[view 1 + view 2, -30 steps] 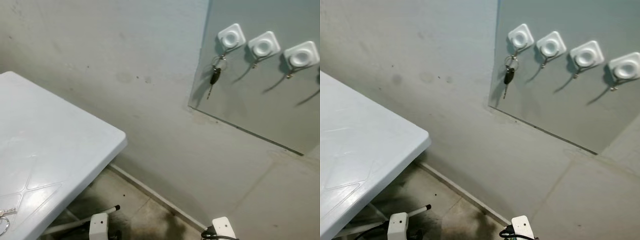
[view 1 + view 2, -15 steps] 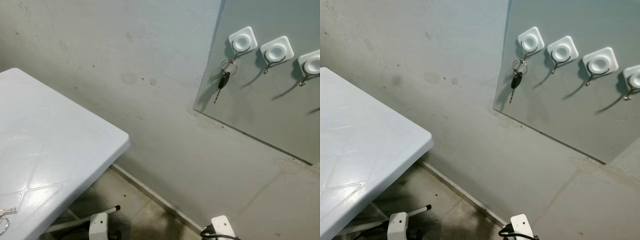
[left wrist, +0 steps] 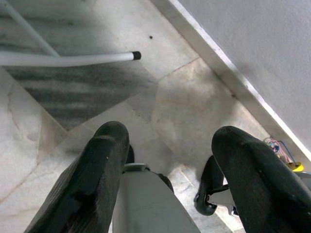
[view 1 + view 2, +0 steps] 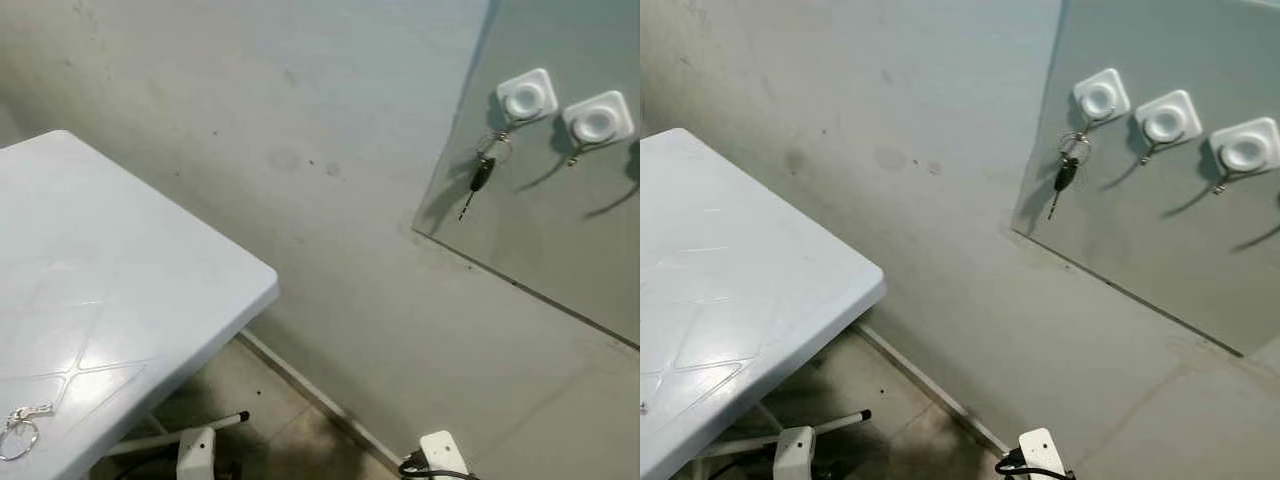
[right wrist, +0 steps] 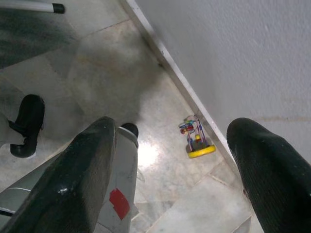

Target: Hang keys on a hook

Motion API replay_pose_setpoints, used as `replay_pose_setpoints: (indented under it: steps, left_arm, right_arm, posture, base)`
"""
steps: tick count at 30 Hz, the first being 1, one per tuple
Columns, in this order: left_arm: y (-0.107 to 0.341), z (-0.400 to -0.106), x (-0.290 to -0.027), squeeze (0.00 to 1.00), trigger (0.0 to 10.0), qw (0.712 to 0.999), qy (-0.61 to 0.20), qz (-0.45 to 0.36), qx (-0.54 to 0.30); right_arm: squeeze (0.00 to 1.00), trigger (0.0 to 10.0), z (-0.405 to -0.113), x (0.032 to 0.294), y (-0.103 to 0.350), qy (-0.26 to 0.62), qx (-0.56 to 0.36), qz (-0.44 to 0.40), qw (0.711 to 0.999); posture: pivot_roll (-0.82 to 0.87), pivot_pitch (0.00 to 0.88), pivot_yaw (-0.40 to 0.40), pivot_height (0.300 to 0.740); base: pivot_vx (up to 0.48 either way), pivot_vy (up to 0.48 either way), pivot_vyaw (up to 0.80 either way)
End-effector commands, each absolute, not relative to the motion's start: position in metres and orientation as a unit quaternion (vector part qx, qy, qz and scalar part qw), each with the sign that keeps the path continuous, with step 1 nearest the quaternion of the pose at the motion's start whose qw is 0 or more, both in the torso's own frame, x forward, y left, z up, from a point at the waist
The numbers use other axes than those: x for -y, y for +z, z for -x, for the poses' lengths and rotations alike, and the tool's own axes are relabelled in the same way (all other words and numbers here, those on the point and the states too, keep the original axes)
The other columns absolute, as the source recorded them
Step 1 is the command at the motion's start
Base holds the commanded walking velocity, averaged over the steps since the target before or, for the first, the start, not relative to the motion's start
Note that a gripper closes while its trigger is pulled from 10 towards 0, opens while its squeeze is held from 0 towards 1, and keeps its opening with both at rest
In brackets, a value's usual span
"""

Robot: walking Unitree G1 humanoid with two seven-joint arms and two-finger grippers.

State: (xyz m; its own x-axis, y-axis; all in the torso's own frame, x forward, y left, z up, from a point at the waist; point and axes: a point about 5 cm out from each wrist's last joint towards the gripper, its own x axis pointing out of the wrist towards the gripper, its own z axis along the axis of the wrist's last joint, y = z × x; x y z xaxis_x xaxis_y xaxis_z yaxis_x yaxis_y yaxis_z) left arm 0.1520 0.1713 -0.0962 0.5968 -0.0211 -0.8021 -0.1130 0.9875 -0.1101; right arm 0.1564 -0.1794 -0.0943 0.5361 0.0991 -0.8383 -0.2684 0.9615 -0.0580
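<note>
- One set of keys (image 4: 1064, 176) already hangs from the leftmost hook (image 4: 1100, 97) on the grey panel (image 4: 1160, 250) at the far right; the hooks (image 4: 1167, 117) beside it are bare.
- A second bunch of keys (image 4: 20, 432) lies on the near edge of the white table (image 4: 110, 300) at the left, untouched.
- I judge the step in hand to be the approach to the table: nothing is picked up yet, and the next move calls for turning left, reaching down and closing a gripper on that bunch.
- The left gripper (image 3: 167, 145) hangs low over the tiled floor (image 3: 184, 97), jaws apart and empty.
- The right gripper (image 5: 170, 150) is likewise spread wide, holding nothing.
- The left eye view catches the bunch on the table; the right wrist view adds a small bead toy (image 5: 195, 138) by the skirting.
</note>
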Motion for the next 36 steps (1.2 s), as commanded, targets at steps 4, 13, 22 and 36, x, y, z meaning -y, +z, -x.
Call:
replay_pose_setpoints:
  steps: [4, 13, 22, 36]
  left_arm:
    - [-0.0978, -0.1474, -0.1741, 0.00, 10.0, 0.887, 0.032, 0.076, -0.454]
    - [-0.0984, -0.1458, -0.1747, 0.00, 10.0, 0.886, 0.025, 0.064, -0.458]
    - [-0.0993, -0.1441, -0.1754, 0.00, 10.0, 0.883, 0.035, 0.069, -0.463]
    - [-0.0995, -0.1435, -0.1762, 0.00, 10.0, 0.882, 0.040, 0.069, -0.464]
  right_arm:
    - [0.00, 10.0, -0.1575, 0.1790, -0.0941, 0.108, -0.472, 0.093, 0.870]
    - [0.00, 10.0, -0.1567, 0.1792, -0.0944, 0.107, -0.473, 0.092, 0.870]
    - [0.00, 10.0, -0.1561, 0.1788, -0.0947, 0.107, -0.474, 0.090, 0.869]
    - [0.00, 10.0, -0.1563, 0.1787, -0.0945, 0.101, -0.472, 0.082, 0.872]
  posture:
    - [-0.17, 0.000, -0.066, 0.740]
    - [-0.17, 0.000, -0.065, 0.740]
    - [-0.17, 0.000, -0.064, 0.740]
    - [-0.17, 0.001, -0.062, 0.740]
  base:
    - [0.000, 0.129, 0.80]
    - [0.000, 0.296, 0.80]
    - [0.000, 0.000, 0.80]
    - [0.000, 0.000, 0.80]
